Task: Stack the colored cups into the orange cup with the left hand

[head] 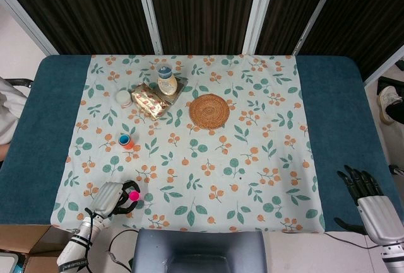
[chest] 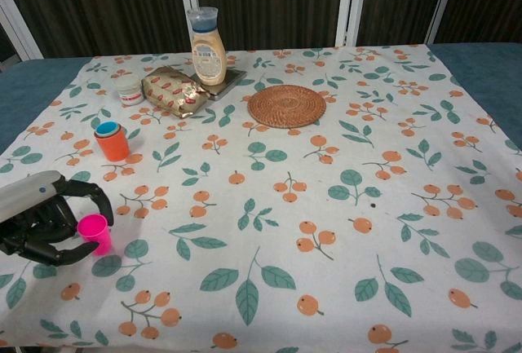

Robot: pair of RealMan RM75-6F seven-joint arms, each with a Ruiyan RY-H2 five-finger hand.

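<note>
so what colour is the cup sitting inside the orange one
Blue: the blue cup is nested in the orange cup, clearest in the chest view.

Tablecloth (chest: 342, 231): matt printed cloth, smooth, over a matt blue fabric table cover (head: 38, 140). Pink cup (chest: 94, 231) and orange cup (chest: 112, 143): smooth plastic, slight sheen. Left hand (chest: 41, 218): pale smooth shell, black fingers (plastic by the look). Round mat (chest: 286, 105): woven, rough. Snack packet (chest: 173, 90): glossy wrapper. Sauce bottle (chest: 206, 48): glossy plastic.
</note>
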